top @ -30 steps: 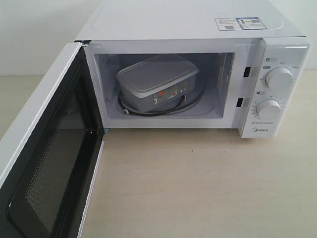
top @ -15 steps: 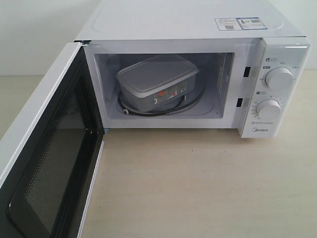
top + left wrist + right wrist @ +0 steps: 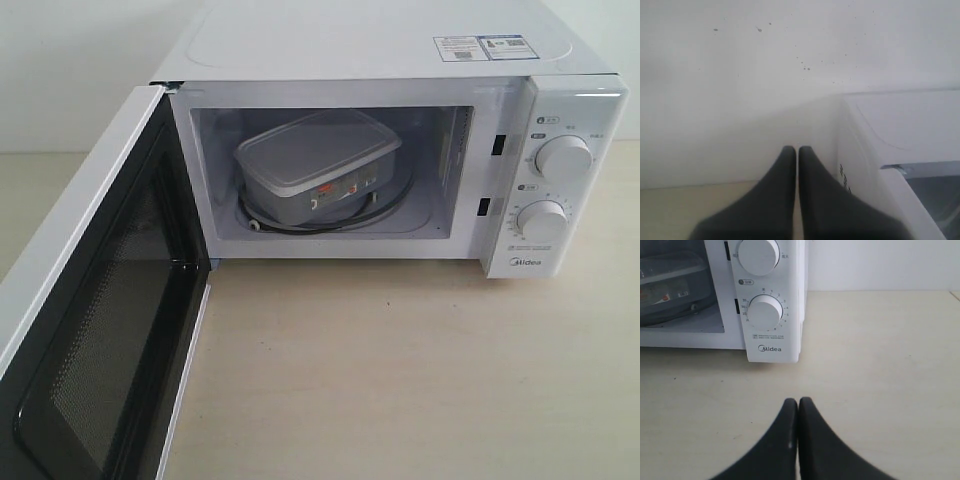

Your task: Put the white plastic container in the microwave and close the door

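The white plastic container (image 3: 318,165) sits inside the microwave (image 3: 400,60) on the turntable, lid on, slightly skewed. The door (image 3: 95,310) hangs wide open to the left, its black mesh inner face turned toward the cavity. Neither gripper shows in the exterior view. In the left wrist view my left gripper (image 3: 797,150) is shut and empty, beside the microwave's side wall (image 3: 860,150). In the right wrist view my right gripper (image 3: 798,401) is shut and empty above the table, in front of the knob panel (image 3: 765,312); part of the container (image 3: 670,282) shows through the opening.
The beige tabletop (image 3: 400,370) spreads in front of the microwave. A white wall (image 3: 70,70) stands behind it. Two round knobs (image 3: 562,157) sit on the right panel above the Midea logo.
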### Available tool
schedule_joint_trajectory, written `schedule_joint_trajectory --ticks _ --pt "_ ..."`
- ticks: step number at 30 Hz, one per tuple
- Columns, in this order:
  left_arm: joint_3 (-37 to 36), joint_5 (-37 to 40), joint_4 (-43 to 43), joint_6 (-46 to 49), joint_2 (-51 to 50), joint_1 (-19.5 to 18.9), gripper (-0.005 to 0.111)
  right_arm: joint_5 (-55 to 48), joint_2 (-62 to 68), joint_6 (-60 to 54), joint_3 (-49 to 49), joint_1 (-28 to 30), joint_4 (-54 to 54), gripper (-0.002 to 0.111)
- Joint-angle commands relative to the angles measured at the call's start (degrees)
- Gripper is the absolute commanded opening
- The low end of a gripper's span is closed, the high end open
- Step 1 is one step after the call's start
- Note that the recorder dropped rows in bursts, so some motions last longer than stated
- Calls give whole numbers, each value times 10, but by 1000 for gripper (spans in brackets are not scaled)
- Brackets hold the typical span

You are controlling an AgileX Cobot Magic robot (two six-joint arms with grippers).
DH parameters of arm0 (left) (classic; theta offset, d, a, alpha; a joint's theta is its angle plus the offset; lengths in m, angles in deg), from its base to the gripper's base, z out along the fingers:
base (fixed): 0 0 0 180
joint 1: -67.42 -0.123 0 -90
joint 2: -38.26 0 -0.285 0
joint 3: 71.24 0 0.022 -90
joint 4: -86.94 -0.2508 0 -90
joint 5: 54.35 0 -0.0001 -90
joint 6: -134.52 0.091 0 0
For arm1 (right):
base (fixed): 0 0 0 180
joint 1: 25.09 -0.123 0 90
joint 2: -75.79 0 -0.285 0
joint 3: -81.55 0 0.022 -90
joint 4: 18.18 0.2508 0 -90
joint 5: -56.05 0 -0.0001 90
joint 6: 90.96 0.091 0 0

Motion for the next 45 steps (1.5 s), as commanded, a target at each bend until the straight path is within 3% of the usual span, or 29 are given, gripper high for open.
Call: schedule_joint_trajectory --ticks 1,6,11,19,30,35,41,45 --pt "5 -74 0 1 -49 -1 4 2 -3 0 0 1 0 0" --pt "5 -81 0 1 -90 0 4 2 -3 0 0 1 0 0" --pt "5 -33 0 1 -100 2 4 2 -3 0 0 1 0 0" --pt "33 183 7 55 -108 2 4 2 -3 0 0 1 0 0" --pt "80 259 212 55 -113 2 4 2 -3 0 0 1 0 0" --pt "80 277 198 88 -115 2 4 2 -3 0 0 1 0 0" --pt "80 385 185 100 -166 2 4 2 -3 0 0 1 0 0" --pt "80 444 276 154 -214 2 4 2 -3 0 0 1 0 0"
